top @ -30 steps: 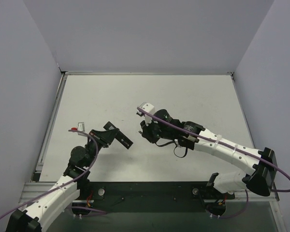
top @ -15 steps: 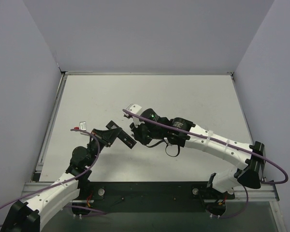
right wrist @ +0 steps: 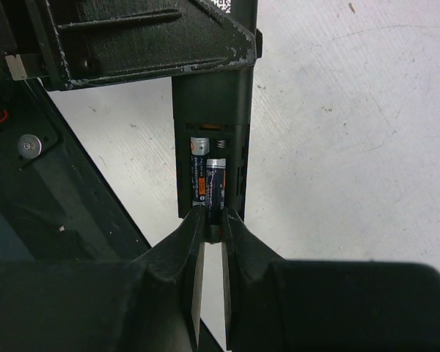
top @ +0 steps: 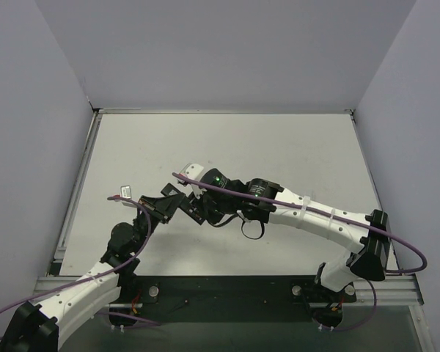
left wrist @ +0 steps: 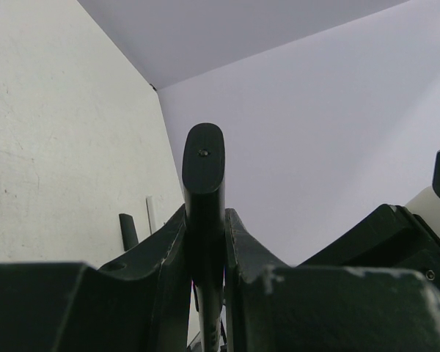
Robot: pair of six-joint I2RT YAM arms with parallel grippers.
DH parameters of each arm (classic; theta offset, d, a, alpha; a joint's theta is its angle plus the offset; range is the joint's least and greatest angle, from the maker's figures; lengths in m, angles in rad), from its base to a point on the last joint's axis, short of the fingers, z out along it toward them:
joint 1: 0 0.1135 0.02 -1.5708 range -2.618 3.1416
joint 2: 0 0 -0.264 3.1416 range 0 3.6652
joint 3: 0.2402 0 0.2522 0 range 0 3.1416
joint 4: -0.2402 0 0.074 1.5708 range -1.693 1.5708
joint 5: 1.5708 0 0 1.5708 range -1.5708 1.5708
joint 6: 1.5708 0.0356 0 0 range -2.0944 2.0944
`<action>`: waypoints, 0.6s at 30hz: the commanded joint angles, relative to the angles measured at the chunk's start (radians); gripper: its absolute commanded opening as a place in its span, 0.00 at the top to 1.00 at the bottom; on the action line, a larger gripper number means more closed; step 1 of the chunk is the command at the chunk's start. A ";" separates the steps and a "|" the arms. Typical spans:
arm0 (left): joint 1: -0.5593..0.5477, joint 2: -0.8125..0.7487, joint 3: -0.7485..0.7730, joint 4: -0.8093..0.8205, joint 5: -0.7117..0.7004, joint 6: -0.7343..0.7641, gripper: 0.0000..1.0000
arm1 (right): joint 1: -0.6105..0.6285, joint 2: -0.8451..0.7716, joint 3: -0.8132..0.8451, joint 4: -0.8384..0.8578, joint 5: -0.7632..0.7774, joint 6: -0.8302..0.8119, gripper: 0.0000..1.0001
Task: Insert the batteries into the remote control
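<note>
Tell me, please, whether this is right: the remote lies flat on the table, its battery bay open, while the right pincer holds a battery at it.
Not quite: the remote is not on the table; the left pincer holds it clamped above it, as the left wrist view shows. Its bay is open, and the right pincer holds a battery at it.

The remote (top: 190, 210) hangs above the table (top: 279, 147), left of its middle, with the left gripper (top: 170, 204) clamped around its middle and the right gripper (top: 203, 211) meeting its right end. In the right wrist view, one battery (right wrist: 214, 187) lies along the remote's open bay (right wrist: 222, 139), its near end pinched between the right gripper's fingertips. A second battery (right wrist: 199, 147) sits beside it, deeper in the bay, toward the left gripper.
</note>
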 commanded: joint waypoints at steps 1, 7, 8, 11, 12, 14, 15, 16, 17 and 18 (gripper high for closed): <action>-0.010 -0.001 0.000 0.051 -0.027 -0.033 1.00 | 0.009 0.020 0.050 -0.046 0.033 -0.008 1.00; -0.012 0.000 -0.007 0.064 -0.032 -0.062 1.00 | 0.015 0.047 0.076 -0.069 0.066 -0.016 1.00; -0.012 0.000 -0.007 0.064 -0.032 -0.068 1.00 | 0.016 0.051 0.081 -0.071 0.067 -0.019 1.00; -0.013 0.001 -0.008 0.065 -0.032 -0.078 1.00 | 0.021 0.060 0.092 -0.075 0.079 -0.023 1.00; -0.015 0.002 -0.008 0.065 -0.030 -0.078 1.00 | 0.021 0.063 0.093 -0.075 0.081 -0.028 1.00; -0.018 0.008 -0.014 0.068 -0.030 -0.088 1.00 | 0.021 0.071 0.099 -0.078 0.082 -0.031 0.99; -0.019 0.008 -0.017 0.077 -0.032 -0.093 1.00 | 0.021 0.074 0.102 -0.083 0.082 -0.035 0.99; -0.021 0.011 -0.020 0.082 -0.032 -0.097 1.00 | 0.021 0.077 0.104 -0.083 0.081 -0.037 0.99; -0.022 0.014 -0.026 0.088 -0.033 -0.110 1.00 | 0.021 0.085 0.108 -0.085 0.076 -0.036 0.98; -0.022 0.014 -0.028 0.096 -0.033 -0.113 1.00 | 0.024 0.085 0.111 -0.088 0.076 -0.037 0.98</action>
